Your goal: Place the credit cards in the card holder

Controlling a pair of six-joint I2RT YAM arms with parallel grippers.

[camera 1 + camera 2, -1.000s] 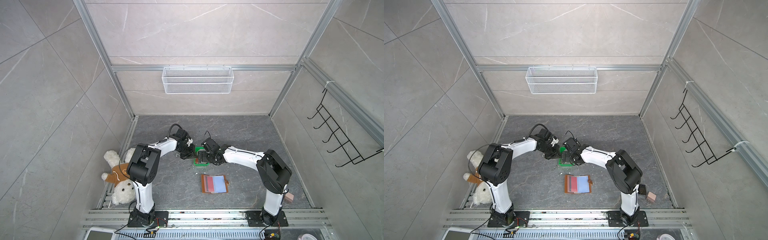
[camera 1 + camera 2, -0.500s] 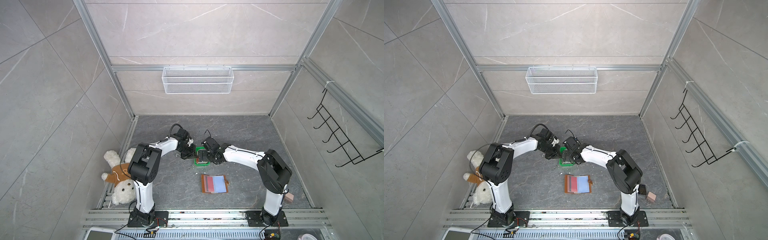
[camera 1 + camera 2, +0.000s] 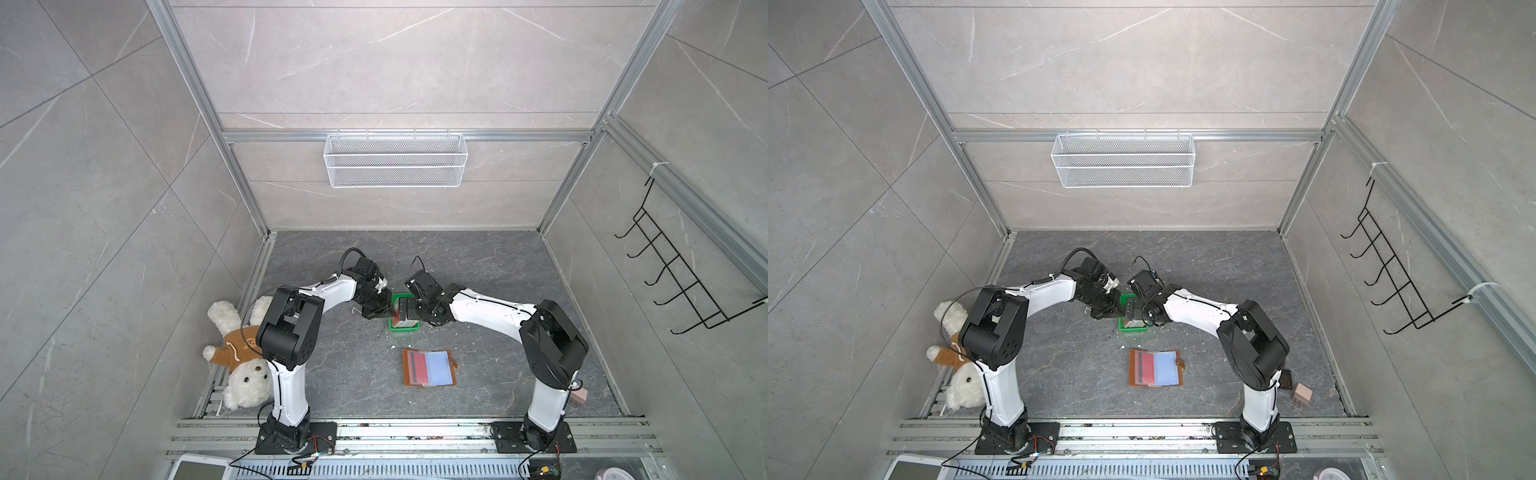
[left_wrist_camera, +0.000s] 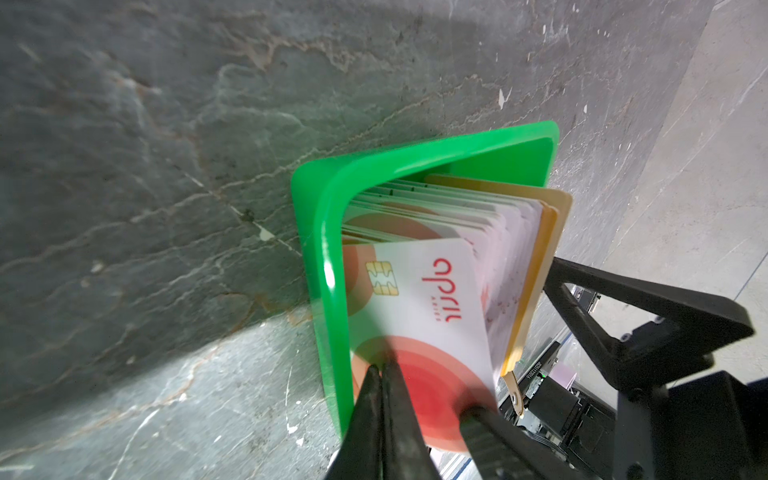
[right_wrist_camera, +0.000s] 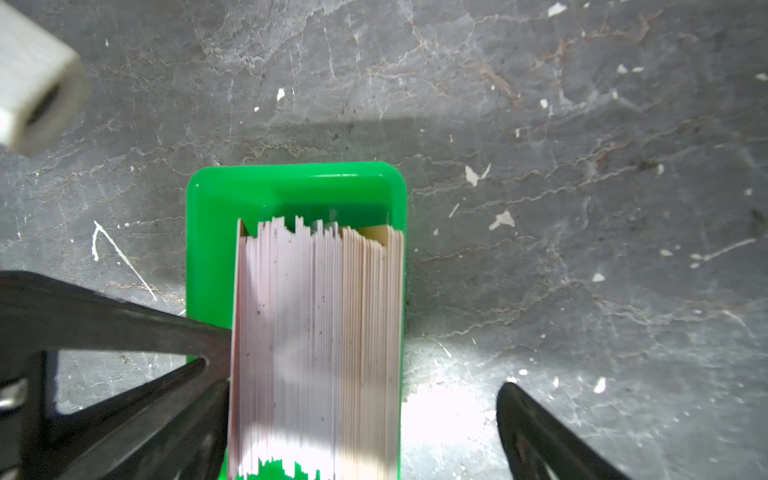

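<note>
The credit cards (image 4: 424,299) stand on edge as a stack (image 5: 316,332) in a small green tray (image 4: 320,249), mid-floor in both top views (image 3: 405,318) (image 3: 1133,318). My left gripper (image 4: 380,370) is shut, its tips against the lower corner of the front card. My right gripper (image 5: 365,384) is open and straddles the stack. One of its fingers touches the front of the stack; the other is clear of the tray. The card holder (image 3: 428,368) (image 3: 1156,368) lies open nearer the robot bases, showing red and bluish sleeves.
A teddy bear (image 3: 241,365) lies by the left arm's base. A small pinkish block (image 3: 577,397) sits near the right arm's base. A wire basket (image 3: 395,160) hangs on the back wall and a hook rack (image 3: 681,282) on the right wall.
</note>
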